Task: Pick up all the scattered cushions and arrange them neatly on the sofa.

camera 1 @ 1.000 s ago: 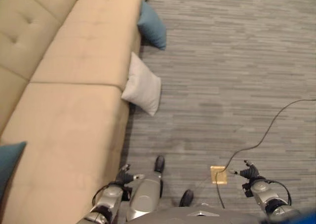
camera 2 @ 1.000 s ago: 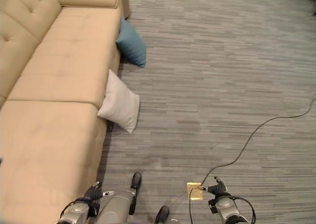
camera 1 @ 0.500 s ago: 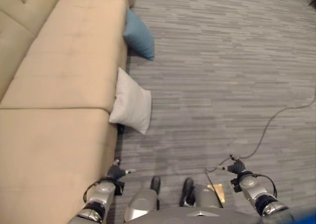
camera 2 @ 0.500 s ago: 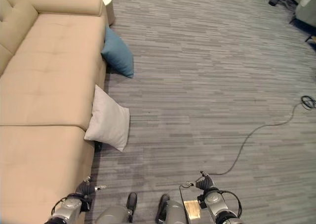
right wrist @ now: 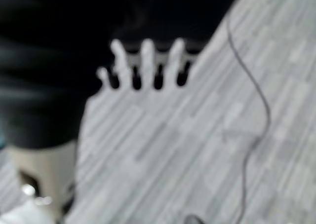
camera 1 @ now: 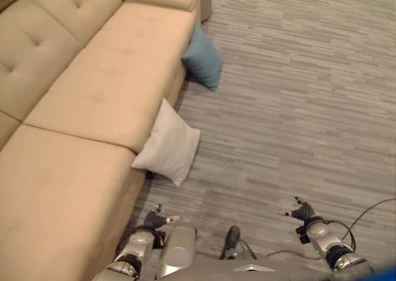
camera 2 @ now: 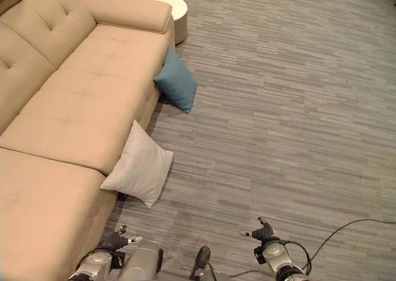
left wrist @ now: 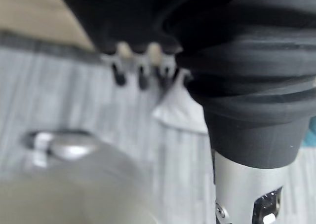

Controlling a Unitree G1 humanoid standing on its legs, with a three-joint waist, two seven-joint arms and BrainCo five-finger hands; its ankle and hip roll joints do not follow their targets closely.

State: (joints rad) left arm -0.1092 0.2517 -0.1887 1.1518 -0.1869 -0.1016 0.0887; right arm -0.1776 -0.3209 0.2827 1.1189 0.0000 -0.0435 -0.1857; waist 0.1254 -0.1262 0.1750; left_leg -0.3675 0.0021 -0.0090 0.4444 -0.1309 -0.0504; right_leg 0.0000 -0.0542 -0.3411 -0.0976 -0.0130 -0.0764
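A white cushion leans on the floor against the front of the beige sofa. Farther along, a blue cushion leans against the sofa front too. My left hand hangs low beside the sofa's front edge, a little short of the white cushion, fingers relaxed and holding nothing. The same white cushion appears past my left hand's fingers in the left wrist view. Over bare carpet on the other side hangs my right hand, open and empty, its fingers straight.
A round white side table stands at the sofa's far end beside the armrest. Grey striped carpet stretches wide to the right of the sofa.
The whole view has swung, so the camera moved: the sofa's far end and the round table have come into sight. Both cushions lie as before and both hands stay open.
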